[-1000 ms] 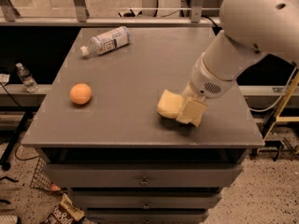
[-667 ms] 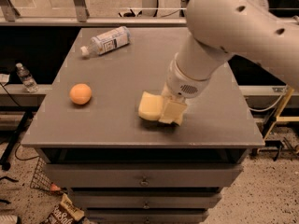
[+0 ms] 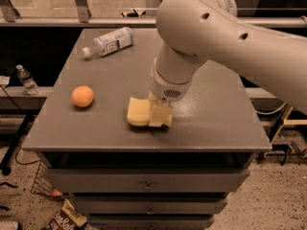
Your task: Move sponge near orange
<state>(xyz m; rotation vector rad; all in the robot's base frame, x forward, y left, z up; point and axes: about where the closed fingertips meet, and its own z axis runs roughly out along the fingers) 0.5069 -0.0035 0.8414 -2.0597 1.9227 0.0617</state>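
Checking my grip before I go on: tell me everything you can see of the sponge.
The sponge is a thick, pale yellow block, soft and foamy looking, with rounded, wavy edges. It lies flat and low over the front middle of the grey table, with a shadow beneath; whether it touches the top I cannot tell. The hand is closed on its right end, covering that part. Its left end is free and faces the orange, which sits apart to its left.

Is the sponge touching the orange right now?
No, bare tabletop separates the sponge from the orange; the claw is at the sponge's end away from the orange.
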